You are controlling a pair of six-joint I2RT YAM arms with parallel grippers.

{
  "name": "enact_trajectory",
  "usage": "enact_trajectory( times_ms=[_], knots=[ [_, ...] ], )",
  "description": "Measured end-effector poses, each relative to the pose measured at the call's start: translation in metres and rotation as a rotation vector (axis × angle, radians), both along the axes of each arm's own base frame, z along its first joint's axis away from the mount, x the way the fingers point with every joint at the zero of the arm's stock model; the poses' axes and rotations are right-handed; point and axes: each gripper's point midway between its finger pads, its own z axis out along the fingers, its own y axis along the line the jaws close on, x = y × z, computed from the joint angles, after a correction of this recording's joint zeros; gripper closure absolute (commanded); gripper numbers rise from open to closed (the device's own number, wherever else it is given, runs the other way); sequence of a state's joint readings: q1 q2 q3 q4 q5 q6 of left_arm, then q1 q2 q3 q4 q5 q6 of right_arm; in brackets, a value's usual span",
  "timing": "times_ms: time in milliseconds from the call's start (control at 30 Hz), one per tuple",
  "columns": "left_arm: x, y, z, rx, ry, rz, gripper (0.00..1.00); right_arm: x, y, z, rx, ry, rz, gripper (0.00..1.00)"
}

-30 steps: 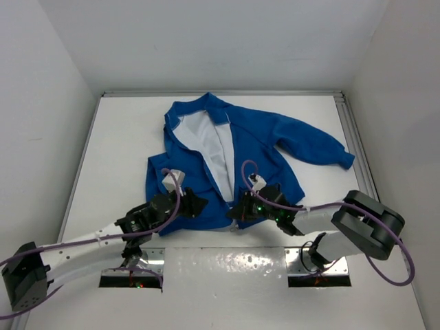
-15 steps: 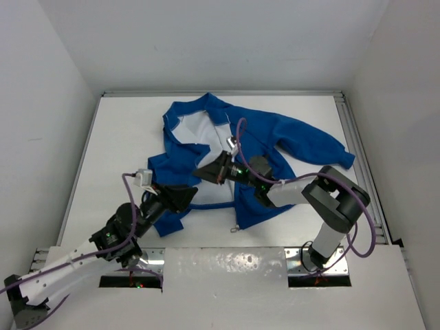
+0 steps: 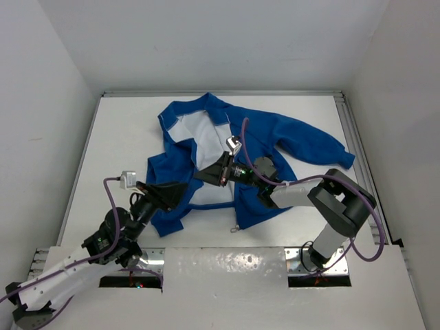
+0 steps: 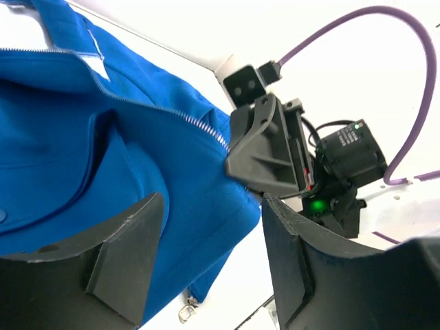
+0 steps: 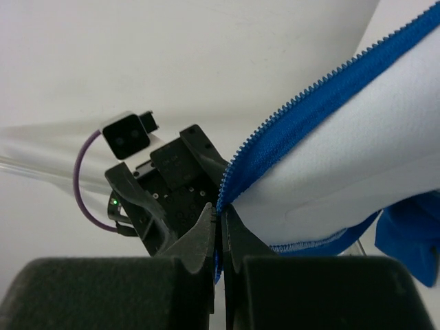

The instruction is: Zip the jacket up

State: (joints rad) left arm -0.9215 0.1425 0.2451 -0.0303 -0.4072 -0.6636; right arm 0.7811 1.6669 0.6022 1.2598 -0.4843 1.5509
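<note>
Blue cloth lies spread in the middle of the white surface (image 3: pixel 117 137). From above, you can see this is the jacket (image 3: pixel 275 137). Its front is open and the white inside shows. The right arm (image 3: pixel 295 191) reaches across it, and the right jaws sit at the front edge. The left arm (image 3: pixel 103 237) comes in from the near left, and the left jaws hang just beside the jacket's other half. The little metal pull (image 3: pixel 236 230) lies down at the bottom hem.

In the left wrist view, the left jaws are wide apart and hold nothing. Past them you see blue cloth and a line of zipper teeth (image 4: pixel 172 113).

In the right wrist view, the right jaws are pressed tight together. They pinch the zipper edge of the jacket.

The job looks hardly begun. No part of the zipper is joined, and the two sides lie apart. You have yet to bring both sides together at the hem, fit them into the pull, and slide it up to the collar.

The surface is flat and white, with a metal rail (image 3: pixel 348 130) along its edge. Plain white walls (image 3: pixel 206 41) stand on three sides.
</note>
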Motion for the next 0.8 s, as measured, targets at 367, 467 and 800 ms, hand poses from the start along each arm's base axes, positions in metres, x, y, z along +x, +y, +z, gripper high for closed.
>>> enact_trajectory(
  times_ms=[367, 467, 800],
  knots=[
    [0.0, -0.032, -0.023, 0.074, 0.069, -0.112, 0.48, -0.008, -0.008, -0.004, -0.01, -0.003, -0.002, 1.0],
    [-0.002, -0.038, -0.026, 0.074, 0.085, -0.134, 0.48, -0.009, -0.009, -0.007, -0.017, 0.0, -0.004, 1.0],
    [-0.004, -0.05, -0.019, 0.034, 0.084, -0.185, 0.61, -0.01, -0.01, -0.01, -0.024, 0.005, -0.003, 1.0]
  ],
)
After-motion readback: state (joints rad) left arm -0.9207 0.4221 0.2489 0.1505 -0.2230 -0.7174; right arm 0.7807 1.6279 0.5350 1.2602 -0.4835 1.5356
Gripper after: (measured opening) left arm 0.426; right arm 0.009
